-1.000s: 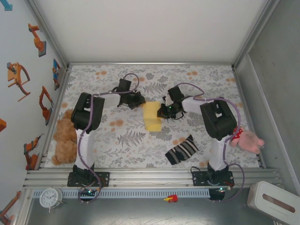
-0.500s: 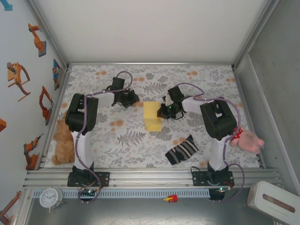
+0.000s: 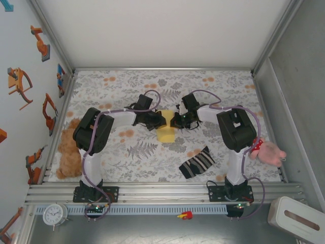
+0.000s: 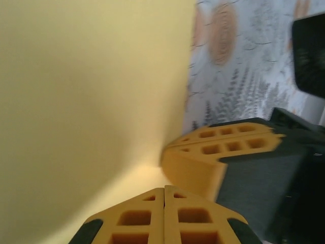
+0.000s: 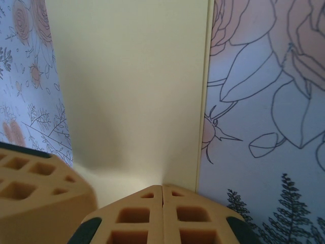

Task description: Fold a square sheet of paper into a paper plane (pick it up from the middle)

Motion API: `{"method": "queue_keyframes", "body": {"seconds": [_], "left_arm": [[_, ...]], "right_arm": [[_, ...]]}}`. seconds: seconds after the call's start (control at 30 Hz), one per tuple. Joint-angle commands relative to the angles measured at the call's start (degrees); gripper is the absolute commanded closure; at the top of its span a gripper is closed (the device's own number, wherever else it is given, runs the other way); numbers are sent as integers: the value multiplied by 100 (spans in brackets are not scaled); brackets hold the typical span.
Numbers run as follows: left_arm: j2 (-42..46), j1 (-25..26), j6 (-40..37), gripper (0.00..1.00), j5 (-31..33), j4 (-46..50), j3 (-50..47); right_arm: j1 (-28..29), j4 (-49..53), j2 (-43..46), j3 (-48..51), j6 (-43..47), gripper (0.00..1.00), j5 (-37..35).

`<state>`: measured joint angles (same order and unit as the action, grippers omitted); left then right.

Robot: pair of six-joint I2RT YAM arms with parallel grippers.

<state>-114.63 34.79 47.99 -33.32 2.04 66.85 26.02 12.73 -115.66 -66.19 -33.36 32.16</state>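
Observation:
The square sheet of paper (image 3: 165,131) is pale yellow and lies folded into a narrow upright rectangle at the middle of the floral cloth. My left gripper (image 3: 161,121) is shut, its tips resting on the paper's upper left part. My right gripper (image 3: 174,122) is shut too, with its tips on the upper right edge. In the left wrist view the paper (image 4: 91,101) spreads beyond my shut left gripper (image 4: 164,189), with the right arm's fingers (image 4: 218,147) close beside. In the right wrist view my shut right gripper (image 5: 162,187) sits on the paper (image 5: 132,91) near its right edge. The paper plane is out of view.
A black-and-white striped sock (image 3: 197,162) lies on the cloth below and right of the paper. A brown teddy bear (image 3: 69,152) sits by the left wall and a pink plush toy (image 3: 269,152) by the right arm. Metal walls frame the floral cloth (image 3: 213,86).
My left gripper swung out to the left, away from the paper, then came back right onto the paper's upper part. The right arm and the paper stayed put.

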Motion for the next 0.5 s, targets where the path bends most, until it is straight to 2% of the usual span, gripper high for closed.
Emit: {"method": "queue_keyframes", "body": {"seconds": [0.0,0.23,0.47], "left_arm": [[-128,-46,-125,93,-175,513,-22],[-74,-168,-613,93,-131,1122,-193],[338,-573,-948,93,58,1255,-1103]], "right_arm": [[-35,1404,-1060,679,40,100,-1801],[-35,1451,-1074,652,65,100,-1844],[-44,1469,-1086,627,59,100,-1819]]}}
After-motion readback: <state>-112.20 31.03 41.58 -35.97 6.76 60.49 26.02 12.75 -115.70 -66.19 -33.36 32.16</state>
